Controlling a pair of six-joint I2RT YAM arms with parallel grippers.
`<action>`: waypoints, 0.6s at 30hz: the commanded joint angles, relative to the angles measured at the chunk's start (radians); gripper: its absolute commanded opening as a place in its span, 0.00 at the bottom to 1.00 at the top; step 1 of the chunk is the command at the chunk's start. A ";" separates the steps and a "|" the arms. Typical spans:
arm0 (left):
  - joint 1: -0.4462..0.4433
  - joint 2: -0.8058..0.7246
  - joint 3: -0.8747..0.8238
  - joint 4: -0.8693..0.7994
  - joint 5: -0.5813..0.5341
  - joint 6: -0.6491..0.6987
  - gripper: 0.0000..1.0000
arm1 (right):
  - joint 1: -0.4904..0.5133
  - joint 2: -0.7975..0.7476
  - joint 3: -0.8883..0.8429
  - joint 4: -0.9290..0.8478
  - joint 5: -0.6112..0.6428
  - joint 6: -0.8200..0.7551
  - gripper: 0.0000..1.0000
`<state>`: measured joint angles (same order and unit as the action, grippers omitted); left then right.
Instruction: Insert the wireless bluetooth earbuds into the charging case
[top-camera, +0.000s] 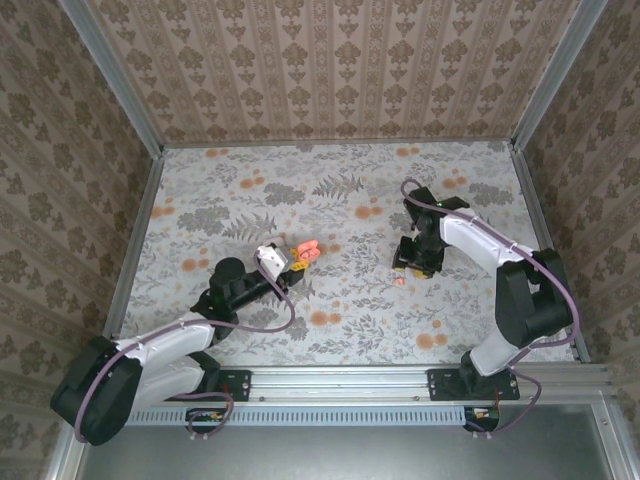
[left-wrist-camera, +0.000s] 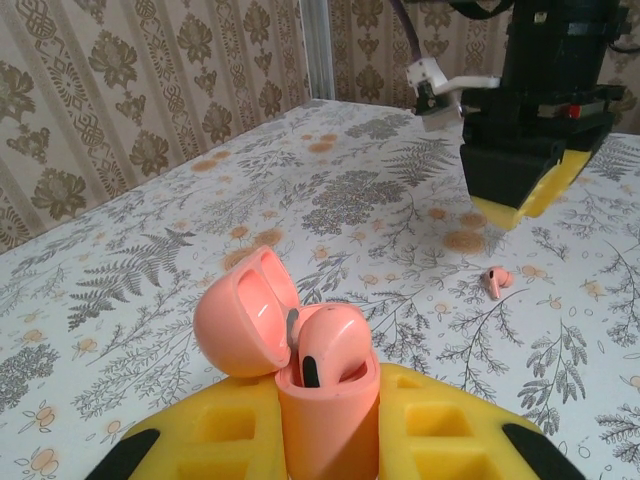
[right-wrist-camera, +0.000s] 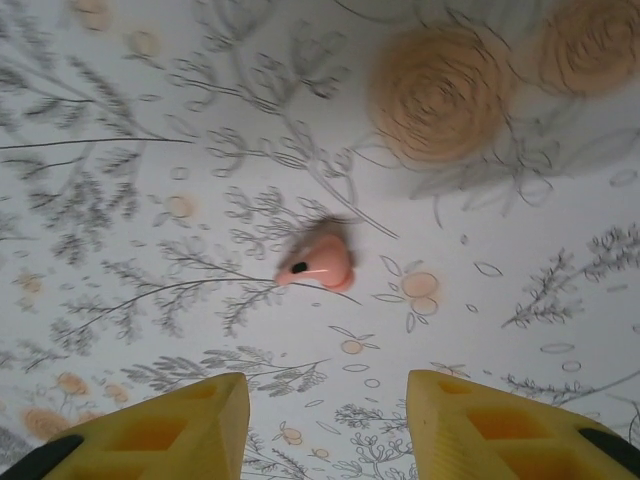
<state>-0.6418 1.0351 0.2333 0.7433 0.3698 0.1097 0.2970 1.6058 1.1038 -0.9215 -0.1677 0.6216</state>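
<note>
Progress looks halfway: my left gripper (left-wrist-camera: 327, 440) clamps the open charging case (left-wrist-camera: 325, 405), one earbud (left-wrist-camera: 332, 345) seemingly seated inside. The second earbud (right-wrist-camera: 318, 262) lies on the desk (top-camera: 300, 190) around 3 o'clock of it, under my right gripper (right-wrist-camera: 325, 400), jaws apart, empty.

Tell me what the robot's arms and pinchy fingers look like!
Both the left arm and the right arm have rounded white shells joined by chunky black joints, with a thin purplish cable looping along each. The left gripper and the right gripper have bright yellow plastic fingers with square hollows moulded in and black patches at the outer corners.
</note>
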 joint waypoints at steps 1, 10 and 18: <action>-0.002 -0.023 -0.002 -0.006 0.012 0.039 0.15 | 0.002 0.015 -0.043 0.007 -0.010 0.114 0.49; 0.004 -0.033 0.001 -0.018 0.026 0.039 0.15 | 0.018 0.100 -0.076 0.116 -0.066 0.160 0.49; 0.008 -0.036 0.000 -0.025 0.023 0.041 0.15 | 0.028 0.161 -0.044 0.149 -0.075 0.156 0.48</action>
<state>-0.6399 1.0183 0.2333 0.7315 0.3740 0.1291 0.3191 1.7393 1.0389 -0.7815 -0.2207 0.7631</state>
